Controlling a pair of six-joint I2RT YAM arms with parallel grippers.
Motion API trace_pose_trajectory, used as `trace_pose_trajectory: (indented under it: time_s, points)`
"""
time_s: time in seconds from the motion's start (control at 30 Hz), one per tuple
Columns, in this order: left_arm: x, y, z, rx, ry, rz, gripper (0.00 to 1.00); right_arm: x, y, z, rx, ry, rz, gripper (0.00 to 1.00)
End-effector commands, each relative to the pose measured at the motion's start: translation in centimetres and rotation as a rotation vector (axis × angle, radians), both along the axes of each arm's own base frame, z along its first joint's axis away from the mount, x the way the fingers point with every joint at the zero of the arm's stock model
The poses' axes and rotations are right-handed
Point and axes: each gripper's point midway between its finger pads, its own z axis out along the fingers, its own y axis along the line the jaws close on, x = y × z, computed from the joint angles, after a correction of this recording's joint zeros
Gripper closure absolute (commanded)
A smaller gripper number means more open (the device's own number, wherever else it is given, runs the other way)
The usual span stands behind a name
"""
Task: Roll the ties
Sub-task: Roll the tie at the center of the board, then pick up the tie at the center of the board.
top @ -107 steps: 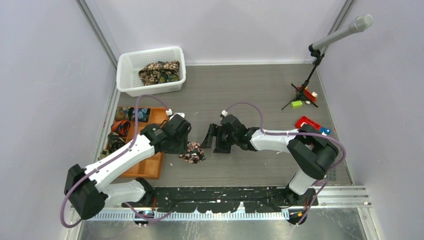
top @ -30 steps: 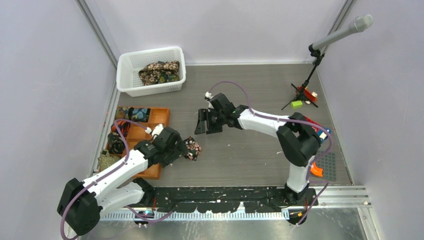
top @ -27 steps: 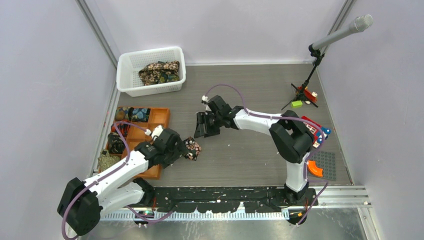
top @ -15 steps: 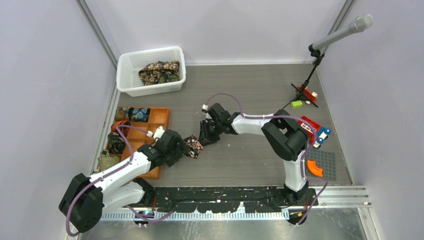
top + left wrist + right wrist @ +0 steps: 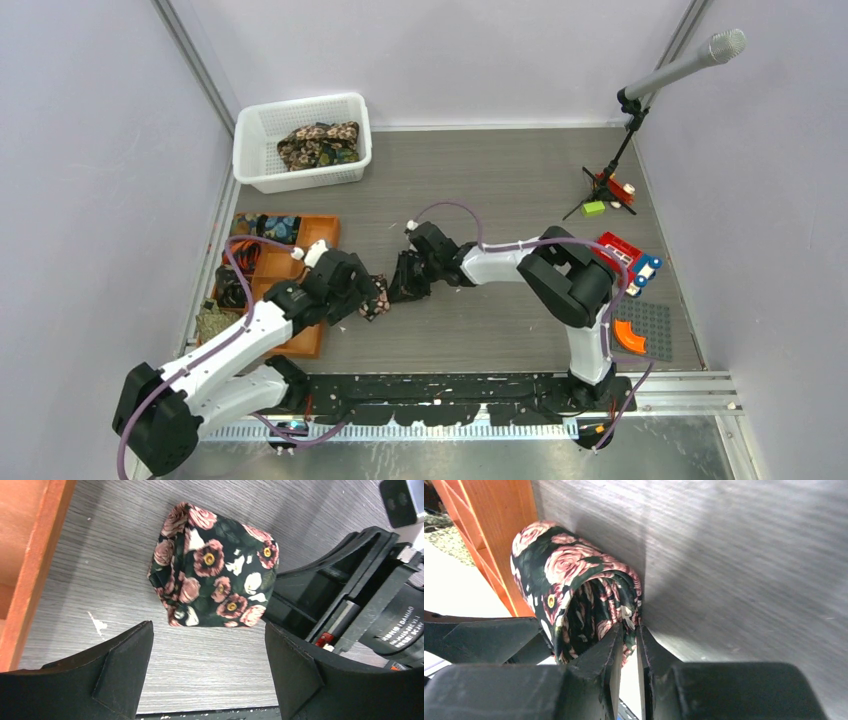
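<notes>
left gripper (image 5: 207,647): jaws wide, gripping nothing, rolled black floral tie (image 5: 215,587) just ahead | right gripper (image 5: 627,637): jaws nearly closed, pinching the tie's edge | tie: on table (image 5: 75,645) beside orange tray (image 5: 25,570)

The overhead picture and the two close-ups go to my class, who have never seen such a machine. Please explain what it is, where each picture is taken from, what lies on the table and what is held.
Two white-and-black robot arms are bolted side by side at the near edge. The wide picture comes from a fixed camera above them; each close-up comes from a camera on one arm's wrist, with its own black fingers showing. On the grey wood-grain table lie a white plastic mesh basket with more patterned ties, an orange compartment tray and, between the arms, a rolled black necktie with pink flowers. The right gripper pinches the roll's edge; the left gripper stands open beside it, not touching.
</notes>
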Motion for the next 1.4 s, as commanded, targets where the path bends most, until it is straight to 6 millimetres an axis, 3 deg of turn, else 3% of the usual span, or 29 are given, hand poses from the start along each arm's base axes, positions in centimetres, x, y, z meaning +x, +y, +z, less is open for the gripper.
trace_pose_trajectory:
  time_s: [0.0, 0.17, 0.23, 0.37, 0.53, 0.67, 0.8, 0.97, 1.07, 1.2, 1.37]
  points:
    - [-1.1, 1.9, 1.1, 0.079, 0.003, -0.02, 0.16, 0.3, 2.2, 3.6, 0.113, -0.031, -0.056, 0.78]
    - [-2.0, 3.1, 1.6, 0.104, -0.003, -0.01, 0.16, -1.0, 2.7, 4.6, 0.174, -0.002, -0.019, 0.74]
    - [-2.4, 3.7, 1.6, 0.118, 0.004, 0.003, 0.16, -0.9, 1.4, 4.2, 0.119, -0.013, -0.011, 0.7]
    - [-3.2, 4.5, 1.5, 0.107, 0.017, 0.055, 0.16, 1.2, -2.5, 4.7, 0.011, -0.078, -0.029, 0.6]
    - [-3.1, 4.1, 1.8, 0.019, -0.009, 0.115, 0.13, 4.6, -4.6, 7.7, -0.028, -0.195, 0.06, 0.53]
    - [-3.3, 4.1, 1.8, 0.01, -0.003, 0.126, 0.13, 7.3, -3.1, 9.1, 0.0, -0.251, 0.124, 0.53]
    - [-3.6, 4.2, 1.7, 0.01, 0.004, 0.123, 0.13, 8.2, 0.4, 9.5, 0.112, -0.21, 0.232, 0.53]
    - [-3.9, 3.6, 1.0, -0.036, 0.019, 0.127, 0.13, 7.9, 3.3, 8.1, 0.214, -0.159, 0.337, 0.52]
    - [-4.0, 3.3, 0.7, -0.072, 0.025, 0.138, 0.13, 6.6, 4.3, 7.2, 0.253, -0.128, 0.394, 0.52]
    - [-4.2, 3.1, 0.2, -0.104, 0.038, 0.172, 0.12, 5.2, 4.4, 5.7, 0.234, -0.104, 0.395, 0.55]
    - [-3.9, 2.5, -0.7, -0.184, 0.046, 0.238, 0.1, 4.1, 2.9, 4.1, 0.194, -0.061, 0.291, 0.6]
